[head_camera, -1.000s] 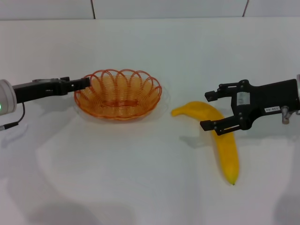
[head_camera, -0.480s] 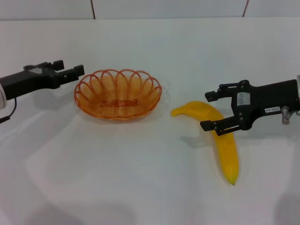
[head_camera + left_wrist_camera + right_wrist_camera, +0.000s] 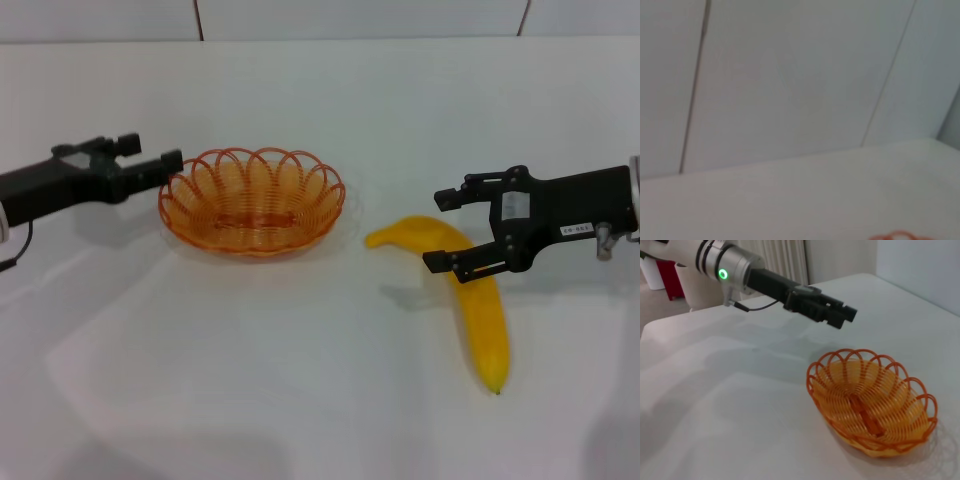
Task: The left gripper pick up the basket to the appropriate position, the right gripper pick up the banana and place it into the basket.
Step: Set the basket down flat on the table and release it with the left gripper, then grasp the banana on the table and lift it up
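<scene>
While nothing is gripped: both pincers hang above the white desk, one on each side.
Left pincer: it sits at the left, its tip just beside the basket's left rim and slightly above it. From the head view I cannot tell whether the fingers are apart or together. The right wrist view shows the same pincer clear of the rim, not touching the wire.
Basket: the orange wire bowl stands upright on the desk, left of centre and toward the far side. It holds nothing. A sliver of its rim shows at the edge of the left wrist view, and the whole basket is seen in the right wrist view.
Right pincer: it reaches in from the right with its fingers spread wide, holding nothing. The far finger is beyond the banana, and the near finger crosses over the banana's upper part.
Banana: it lies flat on the desk, right of the basket and apart from it. Its curved stem end points left toward the basket, and its dark tip points toward the near edge.
</scene>
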Robot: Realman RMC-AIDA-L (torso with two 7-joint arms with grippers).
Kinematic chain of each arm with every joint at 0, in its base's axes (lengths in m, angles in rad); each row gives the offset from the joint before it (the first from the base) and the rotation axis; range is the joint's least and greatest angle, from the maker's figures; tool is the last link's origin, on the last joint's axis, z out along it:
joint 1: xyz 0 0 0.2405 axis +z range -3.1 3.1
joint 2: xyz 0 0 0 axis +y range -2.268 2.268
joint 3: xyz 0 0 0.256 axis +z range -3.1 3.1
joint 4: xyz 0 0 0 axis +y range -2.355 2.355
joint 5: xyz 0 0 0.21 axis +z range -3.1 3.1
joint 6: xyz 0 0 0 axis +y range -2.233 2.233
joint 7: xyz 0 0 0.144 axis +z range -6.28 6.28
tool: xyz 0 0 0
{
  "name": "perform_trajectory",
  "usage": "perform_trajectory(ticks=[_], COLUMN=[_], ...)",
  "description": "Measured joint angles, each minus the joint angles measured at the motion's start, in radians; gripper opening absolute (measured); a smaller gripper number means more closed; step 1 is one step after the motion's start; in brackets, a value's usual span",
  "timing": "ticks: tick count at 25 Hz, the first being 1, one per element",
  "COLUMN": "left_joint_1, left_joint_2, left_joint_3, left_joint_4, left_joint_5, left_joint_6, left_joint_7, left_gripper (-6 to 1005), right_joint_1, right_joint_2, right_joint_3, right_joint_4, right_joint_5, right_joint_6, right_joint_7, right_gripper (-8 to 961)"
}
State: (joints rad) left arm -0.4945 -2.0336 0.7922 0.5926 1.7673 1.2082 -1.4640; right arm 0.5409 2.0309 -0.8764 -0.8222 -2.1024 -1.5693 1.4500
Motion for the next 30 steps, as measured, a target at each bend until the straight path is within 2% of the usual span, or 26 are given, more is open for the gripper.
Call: perform_trajectory(ticks=[6,17,24,25,26,30], left_joint_1=[0.037,0.107,0.138,0.139,0.14,0.148], left_joint_2=[0.0,-0.006,-0.008,-0.007,-0.007,-0.005], left_joint_3=[-0.003,-0.008,-0.008,-0.008,-0.008,-0.007], left_joint_4=[0.017,0.018,0.014,0.013,0.01,0.002], left_joint_5=[0.059,0.047,0.023,0.019,0.012,-0.01], left_joint_6=[-0.003,-0.004,0.007,0.01,0.012,0.018], left_joint_7=[0.018,0.185,0.272,0.278,0.285,0.312], left_gripper=[802,801,801,801,801,801], right_joint_1=[0.0,-0.009,-0.039,-0.071,-0.071,-0.133], right_joint_2=[0.002,0.003,0.01,0.013,0.013,0.011], right_joint_3=[-0.002,-0.026,-0.191,-0.273,-0.273,-0.462], right_joint_4=[0.0,0.002,-0.085,-0.156,-0.156,-0.301], right_joint_5=[0.022,0.033,0.031,0.033,0.033,0.031], right_joint_6=[0.041,0.139,0.218,0.26,0.26,0.351], right_joint_7=[0.004,0.037,0.125,0.179,0.179,0.299], right_gripper=[877,876,876,876,876,876])
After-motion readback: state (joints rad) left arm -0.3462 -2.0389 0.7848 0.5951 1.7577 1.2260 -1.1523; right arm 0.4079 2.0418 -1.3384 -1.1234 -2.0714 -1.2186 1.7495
